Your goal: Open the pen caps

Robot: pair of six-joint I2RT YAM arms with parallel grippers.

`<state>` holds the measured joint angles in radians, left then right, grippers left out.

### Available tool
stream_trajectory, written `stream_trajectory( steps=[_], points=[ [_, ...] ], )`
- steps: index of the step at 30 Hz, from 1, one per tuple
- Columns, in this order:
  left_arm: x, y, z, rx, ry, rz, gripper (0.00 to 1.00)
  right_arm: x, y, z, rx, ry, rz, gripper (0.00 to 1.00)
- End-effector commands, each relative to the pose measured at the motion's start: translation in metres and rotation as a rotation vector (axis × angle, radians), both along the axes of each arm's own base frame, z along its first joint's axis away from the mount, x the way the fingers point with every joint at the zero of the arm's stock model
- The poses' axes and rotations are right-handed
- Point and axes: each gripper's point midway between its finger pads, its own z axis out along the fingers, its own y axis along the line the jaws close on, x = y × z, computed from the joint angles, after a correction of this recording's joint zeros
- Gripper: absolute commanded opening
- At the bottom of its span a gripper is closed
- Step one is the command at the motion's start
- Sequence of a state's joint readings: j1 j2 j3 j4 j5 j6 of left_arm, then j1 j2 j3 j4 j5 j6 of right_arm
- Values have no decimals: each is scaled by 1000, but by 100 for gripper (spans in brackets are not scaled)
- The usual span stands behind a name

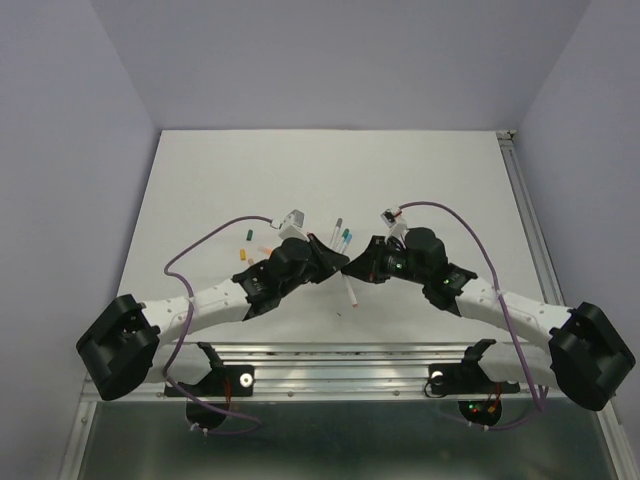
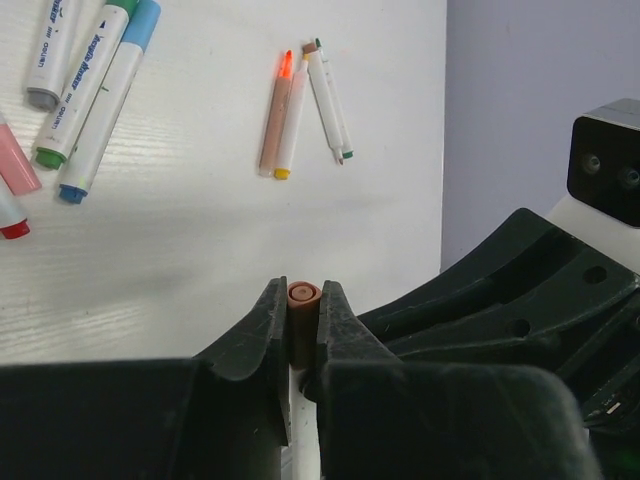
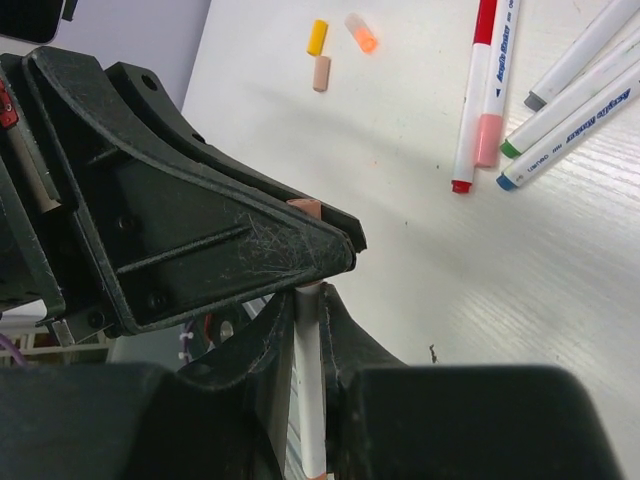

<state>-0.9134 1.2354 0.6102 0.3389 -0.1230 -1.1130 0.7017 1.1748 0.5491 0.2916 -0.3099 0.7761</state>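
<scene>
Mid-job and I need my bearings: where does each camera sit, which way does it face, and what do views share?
Top external: above and behind the bases, looking down on the white table; both arms show, left gripper and right gripper tip to tip.
Left wrist: on the left arm, facing along its fingers, shut on a brownish cap; loose pens beyond.
Right wrist: facing along its fingers, shut on the white pen barrel; left gripper ahead.
Shared: both wrist views show that one pen.

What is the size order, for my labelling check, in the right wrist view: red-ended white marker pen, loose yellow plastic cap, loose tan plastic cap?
1. Red-ended white marker pen, clearly largest.
2. Yellow plastic cap and tan plastic cap: they look alike, so unranked.
</scene>
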Motion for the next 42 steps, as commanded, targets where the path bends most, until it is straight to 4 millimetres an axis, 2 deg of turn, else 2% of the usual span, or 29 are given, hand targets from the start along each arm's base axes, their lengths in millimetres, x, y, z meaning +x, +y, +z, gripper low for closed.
stream_trajectory(
  steps=[1,2,3,6,9,14,16,17,18,20,21,27,29,30,31,34,36,40,42],
  points=[
    [-7,-6,21,-43,-32,-33,0,16,13,53,94,-100,-19,13],
    [-7,-4,24,-56,-33,-20,0,14,13,52,95,-92,-13,20],
    [-5,1,22,-54,-31,3,0,10,15,51,99,-81,7,34],
    [-2,9,25,-54,-49,42,0,4,18,47,104,-73,52,51],
    [1,14,29,-53,-62,74,0,-7,25,46,127,-56,126,57],
    [8,19,37,-46,-84,115,0,-15,34,46,134,-58,167,57],
    [10,21,37,-38,-87,127,0,-19,36,45,135,-53,183,55],
    [12,22,36,-29,-85,143,0,-23,38,44,134,-52,194,51],
    [14,24,37,-28,-86,154,0,-24,39,44,136,-47,193,35],
    [16,27,38,-20,-91,174,0,-28,40,43,137,-40,197,19],
    [20,30,41,-24,-101,198,0,-30,39,39,137,-27,192,1],
    [44,51,55,-10,-142,303,0,-55,28,23,105,5,222,1],
    [61,67,56,7,-148,342,0,-67,21,4,66,40,230,1],
    [67,73,57,16,-153,350,0,-74,19,7,75,31,239,1],
    [78,88,56,26,-153,390,0,-83,14,-6,59,51,254,1],
    [91,108,55,60,-163,437,0,-92,6,-3,75,31,256,1],
    [99,126,51,87,-148,477,0,-87,-3,-8,38,20,205,1],
    [100,140,44,107,-127,494,0,-80,-9,-12,-24,11,165,1],
    [98,146,39,154,-140,479,0,-67,-15,-16,-63,22,80,1]
  ],
)
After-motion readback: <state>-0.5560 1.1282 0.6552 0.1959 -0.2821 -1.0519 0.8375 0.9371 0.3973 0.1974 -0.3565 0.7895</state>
